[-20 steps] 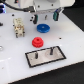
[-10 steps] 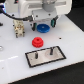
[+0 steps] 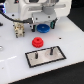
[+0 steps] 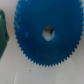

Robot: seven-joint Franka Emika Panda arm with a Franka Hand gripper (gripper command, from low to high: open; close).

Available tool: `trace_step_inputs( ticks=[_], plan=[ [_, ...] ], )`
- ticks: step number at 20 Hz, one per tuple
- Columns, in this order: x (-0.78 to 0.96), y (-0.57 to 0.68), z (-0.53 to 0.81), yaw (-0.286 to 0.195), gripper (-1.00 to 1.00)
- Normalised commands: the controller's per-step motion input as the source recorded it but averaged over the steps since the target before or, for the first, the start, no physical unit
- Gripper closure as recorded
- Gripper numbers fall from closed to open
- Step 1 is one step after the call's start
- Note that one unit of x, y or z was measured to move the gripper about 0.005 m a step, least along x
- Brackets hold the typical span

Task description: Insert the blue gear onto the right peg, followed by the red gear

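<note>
On the white bench (image 3: 15, 70), exterior view: the arm's white body hangs low over the far side, directly above the blue gear (image 3: 44, 27).
Blue gear: lies flat on the bench, partly hidden under the arm; not on any peg.
Red gear (image 3: 37, 42): rests on the bench between the blue gear and the plate, apart from both.
Plate (image 3: 46, 56): grey rectangle with a black rim, nearest the camera; two dark upright pins rise from it, both bare.
Right peg (image 3: 50, 50): taken as the pin toward the exterior view's right; nothing is threaded on it.
Gripper (image 3: 43, 24): low over the blue gear; its tips show on either side of the gear, so this view shows that the jaws are apart.

Wrist view, blue gear (image 4: 48, 33): fills most of the frame, toothed rim and central hole plain, lying flat on the white surface.
Green object (image 4: 3, 31): just beside the gear at the frame edge; one of the gripper's finger pads.
Jaws: one pad visible here, beside the gear's rim; they are open.

Progress: judged at the start; neither gear is lifted or seated. Left: grasp and seat the blue gear, then the red.
</note>
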Motion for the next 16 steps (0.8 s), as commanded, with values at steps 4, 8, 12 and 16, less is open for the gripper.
trace_step_inputs(
  ticks=[4, 8, 12, 16],
  plan=[
    [-0.31, 0.0, -0.11, 0.0, 1.0],
    [-0.18, -0.01, -0.03, 0.0, 1.0],
    [-0.17, -0.01, -0.02, 0.0, 1.0],
    [-0.13, -0.01, 0.0, 0.0, 1.0]
  ],
)
